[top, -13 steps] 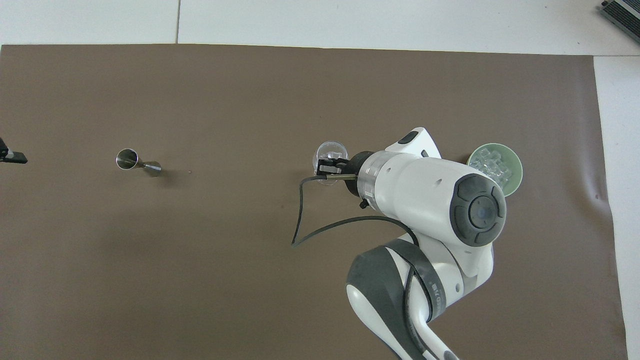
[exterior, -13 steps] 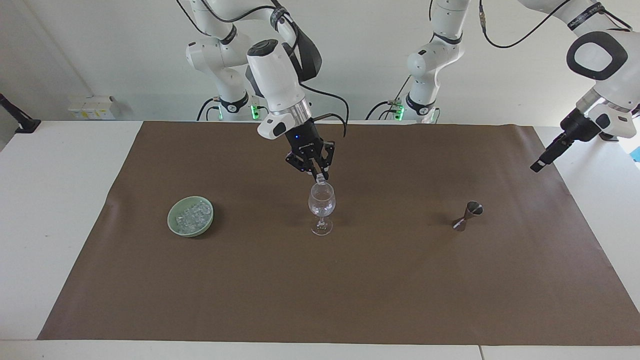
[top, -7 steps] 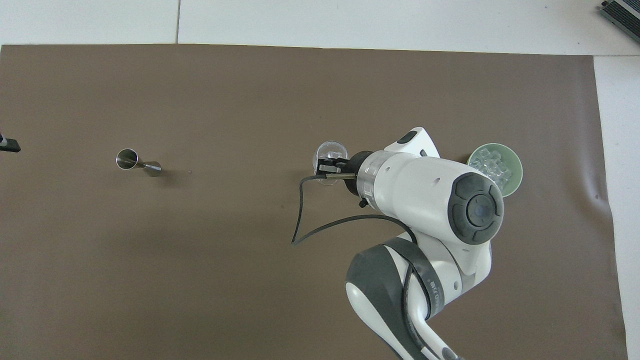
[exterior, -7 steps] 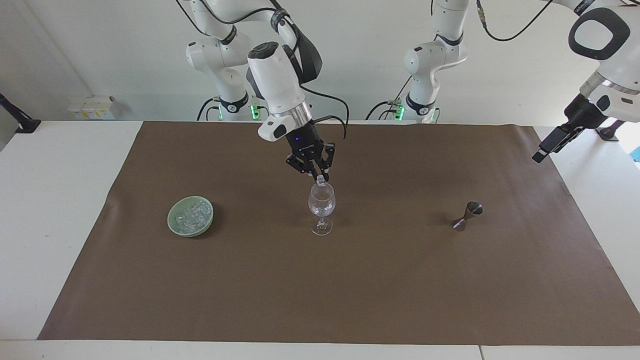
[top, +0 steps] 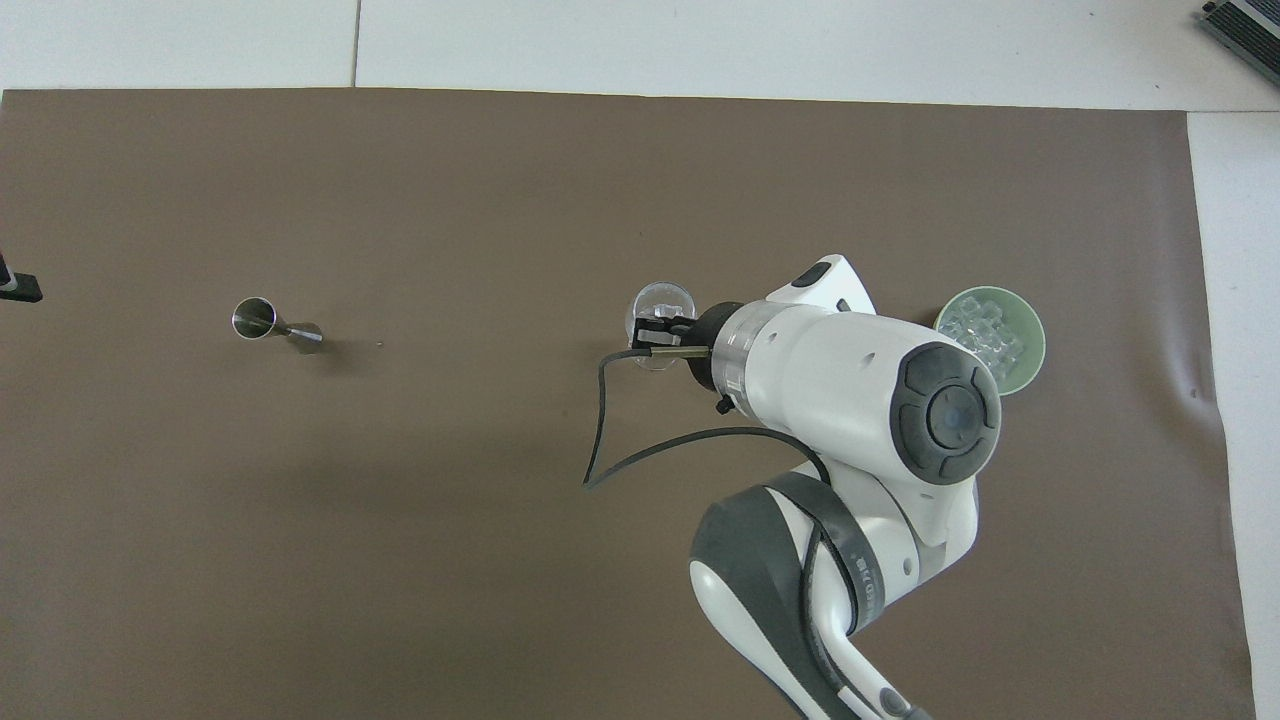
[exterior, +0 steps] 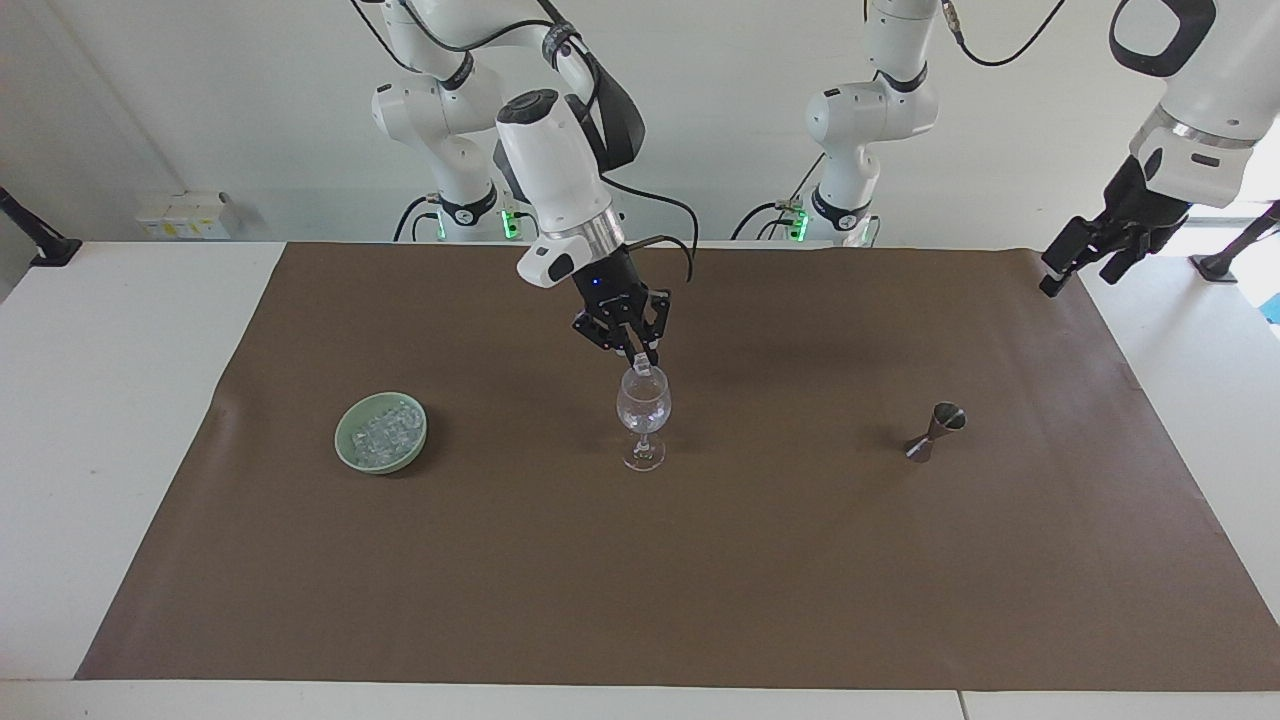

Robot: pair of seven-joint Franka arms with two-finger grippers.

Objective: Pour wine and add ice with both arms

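A robot bartender at work: the right gripper [exterior: 640,350] hangs directly over the wine glass [exterior: 643,418] at mid-table, its fingertips pinched nearly together on a single clear chunk of ice [exterior: 641,366] poised at the rim. From my spot across the table, the glass stands dead centre on the brown mat [exterior: 700,560]; the green bowl [exterior: 345,450] holding the remaining ice [exterior: 384,429] sits at about nine o'clock from it, toward the right arm's end, and a small metal jigger [exterior: 934,432] stands at three o'clock, toward the left arm's end. The left gripper [exterior: 1085,245] waits, raised over the mat's corner at that end, jaws wide and empty. To finish the drop cleanly, the chunk should be centred over the bowl of the glass and released low, opening gently, so it neither clips the rim nor topples the slender stem.
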